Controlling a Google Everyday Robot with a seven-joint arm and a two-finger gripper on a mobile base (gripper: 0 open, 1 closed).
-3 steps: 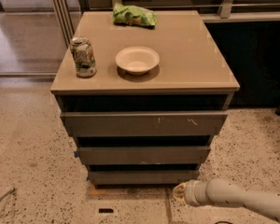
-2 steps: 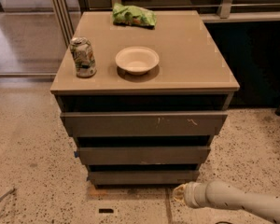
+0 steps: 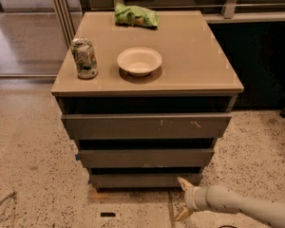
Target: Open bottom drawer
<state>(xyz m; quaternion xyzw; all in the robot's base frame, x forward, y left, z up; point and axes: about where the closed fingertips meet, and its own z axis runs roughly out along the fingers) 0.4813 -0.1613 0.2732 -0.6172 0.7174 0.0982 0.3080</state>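
Observation:
The bottom drawer (image 3: 142, 179) is the lowest, narrowest dark grey-brown front of the cabinet's three stacked fronts, and it sits nearly flush under the mid-sized front (image 3: 145, 157). My gripper (image 3: 183, 198) is low near the floor, just in front of and below the bottom drawer's right end. Its two pale fingers are spread apart and hold nothing. The upper fingertip (image 3: 184, 183) is close to the drawer's lower right corner; I cannot tell whether it touches. The arm comes in from the lower right.
The cabinet top (image 3: 199, 65) carries a can (image 3: 84, 57), a white bowl (image 3: 139, 61) and a green bag (image 3: 136, 15). The widest front (image 3: 145, 126) has pale scratch marks. Speckled floor (image 3: 33, 175) surrounds the cabinet. A dark unit (image 3: 266, 61) stands at the right.

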